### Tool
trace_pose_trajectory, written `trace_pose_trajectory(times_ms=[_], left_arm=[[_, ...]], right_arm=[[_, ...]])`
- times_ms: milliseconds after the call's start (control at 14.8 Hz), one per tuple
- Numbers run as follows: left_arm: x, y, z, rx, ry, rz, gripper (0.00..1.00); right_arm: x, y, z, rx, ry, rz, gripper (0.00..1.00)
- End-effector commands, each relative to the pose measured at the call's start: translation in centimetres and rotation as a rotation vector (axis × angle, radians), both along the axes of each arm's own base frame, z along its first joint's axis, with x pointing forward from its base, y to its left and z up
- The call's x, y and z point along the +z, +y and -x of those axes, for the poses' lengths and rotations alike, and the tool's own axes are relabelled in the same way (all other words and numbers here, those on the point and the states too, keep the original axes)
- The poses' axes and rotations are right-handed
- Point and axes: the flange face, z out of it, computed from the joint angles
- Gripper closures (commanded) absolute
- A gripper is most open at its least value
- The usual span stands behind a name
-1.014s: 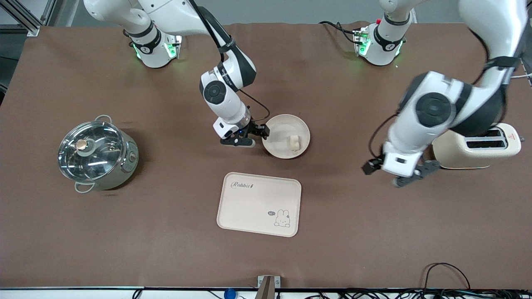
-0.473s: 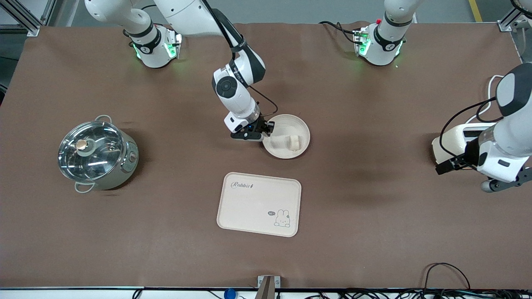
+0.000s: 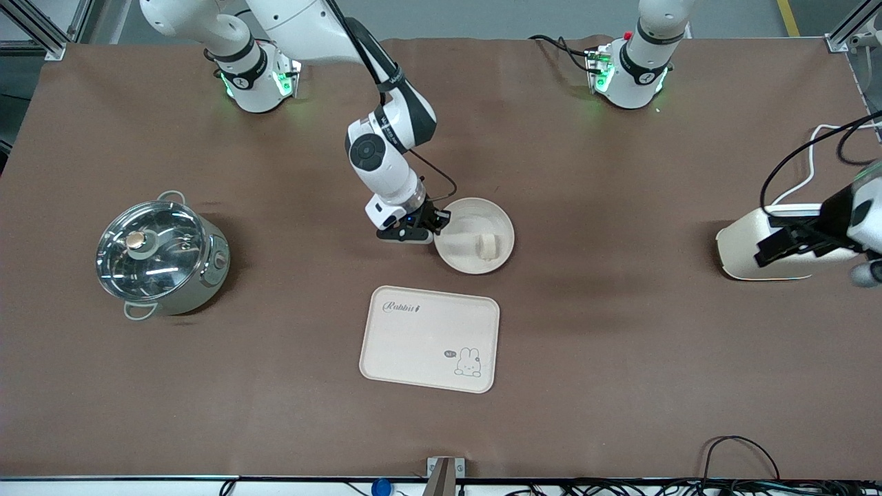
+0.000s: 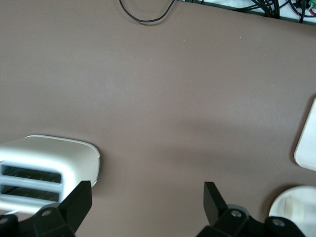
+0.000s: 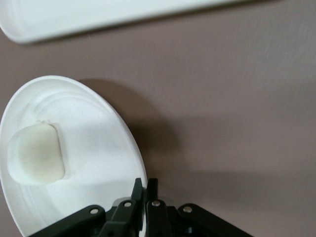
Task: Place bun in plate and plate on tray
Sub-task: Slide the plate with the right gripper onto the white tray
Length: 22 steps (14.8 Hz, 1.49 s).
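The round cream-white plate (image 3: 474,235) sits mid-table with the small pale bun (image 3: 488,245) in it. My right gripper (image 3: 437,224) is shut on the plate's rim at the side toward the right arm's end; the right wrist view shows the rim pinched between the fingers (image 5: 146,187), with the plate (image 5: 98,148) and bun (image 5: 35,154) beside them. The cream tray (image 3: 429,338) printed "Rabbit" lies nearer the front camera than the plate, bare. My left gripper (image 4: 146,197) is open and empty, up beside the toaster at the left arm's end.
A steel pot with a glass lid (image 3: 158,256) stands toward the right arm's end. A cream toaster (image 3: 778,248) stands toward the left arm's end and shows in the left wrist view (image 4: 47,168). Cables run along the table's near edge.
My left arm has swung away from mid-table toward the left arm's end, up beside the toaster. My right gripper has closed in on the plate's rim, and the plate has shifted slightly.
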Motion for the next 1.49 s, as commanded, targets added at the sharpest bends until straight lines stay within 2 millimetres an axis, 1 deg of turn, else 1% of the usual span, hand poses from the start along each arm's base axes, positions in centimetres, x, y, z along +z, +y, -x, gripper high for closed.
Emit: trace_pose_trajectory(times_ms=[0,68,203,271,406,473,541,609,676,744,812,879,947,1014,1082,1150,1217,1285,1353,1420], left_arm=[[2.3,-0.1,1.2,-0.055,0.044,-0.004,0.0],[2.6,0.2,1.5,-0.086,0.065,-0.012,0.0],[4.0,0.8,2.2,-0.134,0.093,-0.016,0.0],[4.3,0.7,2.4,-0.134,0.096,-0.023,0.0],[4.6,0.5,2.8,-0.135,0.105,-0.029,0.0],[4.7,0.3,2.8,-0.139,0.104,-0.024,0.0],[4.7,0.0,2.8,-0.145,0.104,-0.024,0.0],[4.9,-0.7,3.0,-0.157,0.103,-0.022,0.0],[5.1,-0.8,3.0,-0.158,0.1,-0.025,0.0],[7.2,-1.4,4.3,-0.163,0.067,-0.074,0.0],[8.3,-2.1,5.2,-0.184,0.049,-0.087,0.0],[8.1,-4.0,5.2,-0.223,0.055,-0.069,0.0],[8.1,-4.4,5.2,-0.227,0.054,-0.075,0.0],[7.9,-4.6,5.1,-0.226,0.06,-0.077,0.0],[7.4,-5.3,4.9,-0.233,0.07,-0.073,0.0],[7.3,-4.9,4.8,-0.221,0.079,-0.053,0.0],[7.1,-4.0,4.7,-0.2,0.086,-0.023,0.0],[7.3,-2.9,4.8,-0.178,0.083,0.005,0.0],[7.5,-2.6,5.0,-0.166,0.08,0.025,0.0],[7.5,-2.7,4.9,-0.16,0.081,0.022,0.0]], right_arm=[[3.9,-2.4,-5.3,-0.06,-0.003,-0.057,1.0],[5.0,-3.6,-7.4,-0.087,-0.015,-0.07,1.0],[6.9,-5.1,-10.6,-0.107,-0.048,-0.093,0.99],[6.4,-6.3,-12.3,-0.117,-0.063,-0.092,1.0],[5.4,-8.7,-16.7,-0.147,-0.096,-0.096,0.99],[3.7,-9.2,-17.6,-0.143,-0.097,-0.079,0.99],[1.5,-9.3,-18.0,-0.133,-0.093,-0.06,0.99],[0.5,-9.4,-19.2,-0.139,-0.103,-0.061,0.99],[-0.2,-9.9,-20.4,-0.153,-0.109,-0.065,0.99],[-0.4,-10.1,-21.0,-0.159,-0.11,-0.069,0.99],[-0.4,-10.5,-21.3,-0.165,-0.111,-0.069,0.98],[-0.4,-11.1,-21.6,-0.173,-0.111,-0.069,0.88],[-0.4,-11.7,-21.9,-0.176,-0.105,-0.068,0.49],[-0.1,-11.8,-22.0,-0.168,-0.095,-0.064,0.0],[0.4,-11.6,-22.0,-0.15,-0.103,-0.054,0.0],[1.8,-11.4,-22.2,-0.118,-0.126,-0.034,0.0],[3.0,-12.1,-22.5,-0.08,-0.131,0.007,0.0],[3.3,-14.5,-23.1,-0.053,-0.1,0.069,0.0],[5.1,-17.3,-24.2,-0.012,-0.11,0.119,0.0],[8.3,-19.6,-25.4,0.016,-0.157,0.136,0.0]])
